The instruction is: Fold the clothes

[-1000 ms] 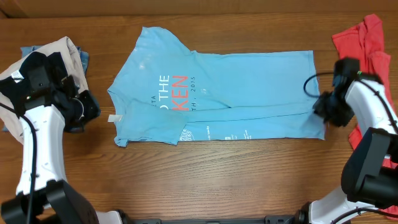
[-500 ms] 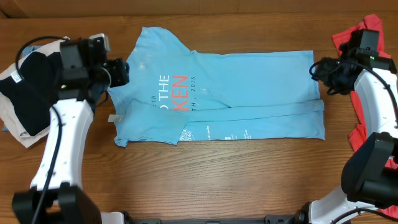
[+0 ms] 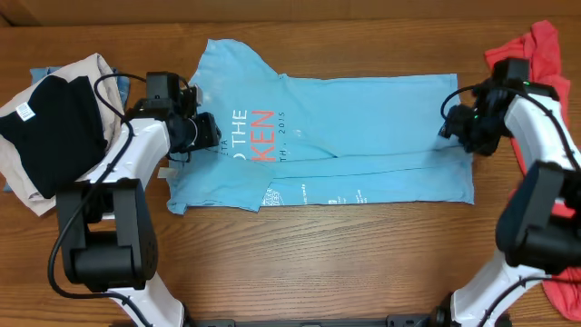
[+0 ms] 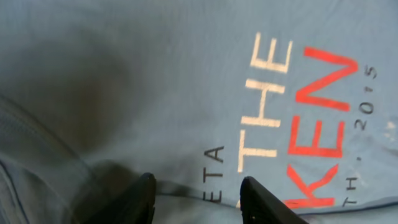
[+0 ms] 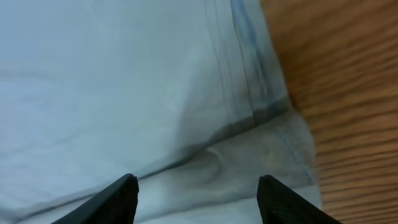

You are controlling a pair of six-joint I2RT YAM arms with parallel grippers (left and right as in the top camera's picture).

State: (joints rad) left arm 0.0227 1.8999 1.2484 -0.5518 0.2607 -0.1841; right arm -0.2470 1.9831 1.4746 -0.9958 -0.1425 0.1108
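The left jaws, half open and empty, sit over the smooth blue T-shirt (image 4: 155, 74) near its printed lettering (image 4: 298, 106). The right jaws gape wide, empty, above the stitched hem (image 5: 249, 93), with the grained wooden worktop (image 5: 348, 93) alongside.

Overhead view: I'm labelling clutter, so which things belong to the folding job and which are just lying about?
In the job: light blue T-shirt, left pincer, right pincer.
Lying about: red garment, beige and black clothes pile.

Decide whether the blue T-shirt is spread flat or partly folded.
Partly folded: the T-shirt lies flat, but its near side is turned over onto the body in a long strip.
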